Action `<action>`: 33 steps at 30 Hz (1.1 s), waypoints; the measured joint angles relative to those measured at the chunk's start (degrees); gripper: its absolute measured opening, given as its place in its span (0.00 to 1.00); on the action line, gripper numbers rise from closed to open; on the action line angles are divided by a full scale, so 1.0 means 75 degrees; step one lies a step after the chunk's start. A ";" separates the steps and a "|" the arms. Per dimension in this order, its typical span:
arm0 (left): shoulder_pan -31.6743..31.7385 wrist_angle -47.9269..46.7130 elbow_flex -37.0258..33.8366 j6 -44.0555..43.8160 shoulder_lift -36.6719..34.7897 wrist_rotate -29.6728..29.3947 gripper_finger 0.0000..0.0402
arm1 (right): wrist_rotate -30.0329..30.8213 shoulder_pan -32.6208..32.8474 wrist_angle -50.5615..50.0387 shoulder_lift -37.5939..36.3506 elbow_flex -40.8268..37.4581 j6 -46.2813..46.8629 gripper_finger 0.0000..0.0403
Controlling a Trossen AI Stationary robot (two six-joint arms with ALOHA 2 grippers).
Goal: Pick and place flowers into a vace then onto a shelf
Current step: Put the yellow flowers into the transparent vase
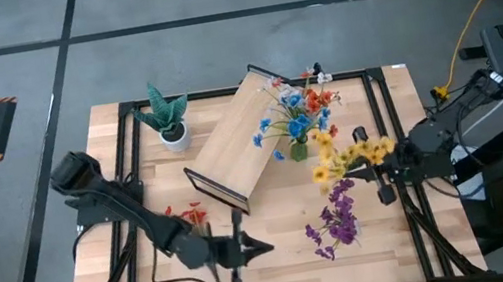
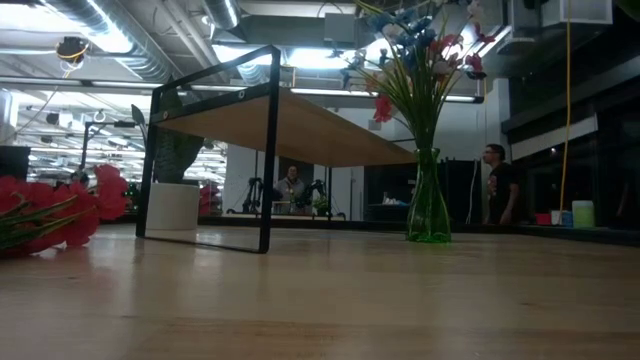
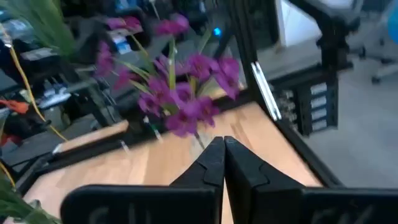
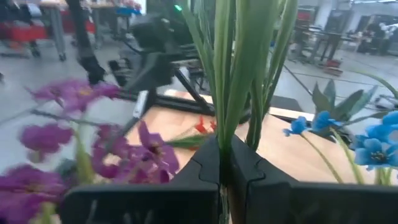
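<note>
Bench [image 1: 272,208] carries the shelf [image 1: 242,134] lying diagonally; green vace [image 1: 299,149] with flowers [image 1: 297,105] touching shelf's right edge; right end effector [image 1: 370,171] closed on yellow sprig [image 1: 350,157]; left end effector [image 1: 266,248] shut, empty; purple sprig [image 1: 338,218] stands between them.

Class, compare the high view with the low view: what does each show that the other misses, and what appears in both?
Only the high view shows both arms, the right end effector shut on a yellow-blossomed sprig, the upright purple-blossomed sprig and the left end effector, shut and empty. Only the low view shows people standing in the room behind. Both show the small green translucent vase already holding flowers, the long light-wood shelf with black frame, the white plant pot and the red-blossomed sprig.
</note>
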 joint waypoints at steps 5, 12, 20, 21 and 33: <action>-0.0050 0.0122 -0.0387 -0.0003 -0.0387 -0.0489 0.00 | 0.0281 0.0610 0.0071 -0.0085 -0.0098 0.0236 0.00; -0.0058 0.0108 -0.0400 0.0113 -0.0418 -0.0797 0.00 | 0.1130 0.1490 -0.0019 -0.0197 -0.0703 0.0786 0.00; -0.0090 0.0106 -0.0400 0.0002 -0.0412 -0.0807 0.00 | 0.2410 0.2560 0.0435 -0.0417 -0.1138 0.0814 0.00; -0.0093 0.0106 -0.0400 0.0000 -0.0412 -0.0807 0.00 | 0.2672 0.2694 0.0439 -0.0454 -0.1176 0.0761 0.00; -0.0093 0.0109 -0.0400 -0.0152 -0.0406 -0.0819 0.00 | 0.4400 0.3843 0.0666 -0.1268 -0.1154 -0.0371 0.00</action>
